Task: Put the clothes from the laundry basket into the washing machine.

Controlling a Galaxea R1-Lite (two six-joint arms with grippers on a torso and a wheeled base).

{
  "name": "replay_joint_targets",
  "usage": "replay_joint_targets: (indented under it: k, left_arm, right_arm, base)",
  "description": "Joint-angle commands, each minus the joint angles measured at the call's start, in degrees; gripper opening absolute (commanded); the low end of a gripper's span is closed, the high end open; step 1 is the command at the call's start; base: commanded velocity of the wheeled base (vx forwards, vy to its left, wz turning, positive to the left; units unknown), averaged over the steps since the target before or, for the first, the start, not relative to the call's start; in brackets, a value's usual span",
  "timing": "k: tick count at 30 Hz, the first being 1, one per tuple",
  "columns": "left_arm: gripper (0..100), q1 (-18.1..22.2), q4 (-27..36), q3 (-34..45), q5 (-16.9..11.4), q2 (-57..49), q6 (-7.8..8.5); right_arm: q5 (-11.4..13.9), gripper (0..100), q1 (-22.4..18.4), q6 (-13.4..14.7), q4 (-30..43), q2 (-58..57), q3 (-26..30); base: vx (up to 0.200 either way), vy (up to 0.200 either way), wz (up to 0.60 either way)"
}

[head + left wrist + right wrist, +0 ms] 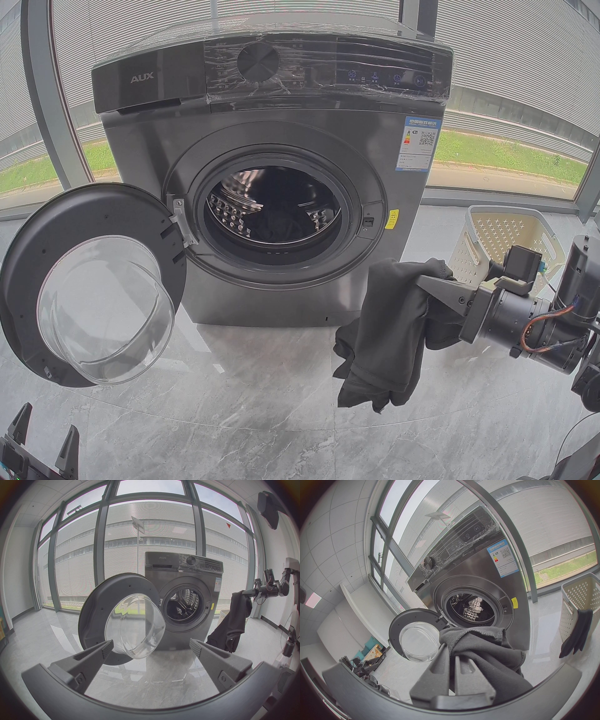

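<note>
Right gripper [431,286] is clamped on a dark garment [387,337], which hangs straight down, just in front of the basket [494,240]. The washer drum [272,212] lies ahead to its left, door [94,281] swung wide. Left gripper [150,650] sits spread and empty, low down.

Grey marble floor [250,400], tall windows [525,69], lawn [500,153]

floor [250,387]: glossy grey, probably marble | windows [78,558]: floor-to-ceiling | wall [15,573]: white | light: daylight

Grey marble floor [250,400], washing machine [275,131] standing on it; laundry basket [500,240] beside
</note>
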Motion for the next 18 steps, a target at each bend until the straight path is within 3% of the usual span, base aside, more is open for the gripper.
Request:
replay_joint_targets:
  k: [1, 5, 18]
  left_arm:
    - [100, 0.0, 0.0, 1.0, 0.0, -0.9, 0.09]
    - [100, 0.0, 0.0, 1.0, 0.0, -0.9, 0.09]
    - [100, 0.0, 0.0, 1.0, -0.1, -0.9, 0.09]
  right_arm:
    - [0.0, 0, 0.6, -0.1, 0.0, 0.2, 0.1]
    - [0.0, 0, 0.9, -0.1, 0.0, 0.1, 0.1]
    - [0.0, 0, 1.6, -0.4, -0.1, 0.0, 0.9]
  base:
    - [0.200, 0.000, 0.00]
    - [0.200, 0.000, 0.00]
    - [0.000, 0.015, 0.00]
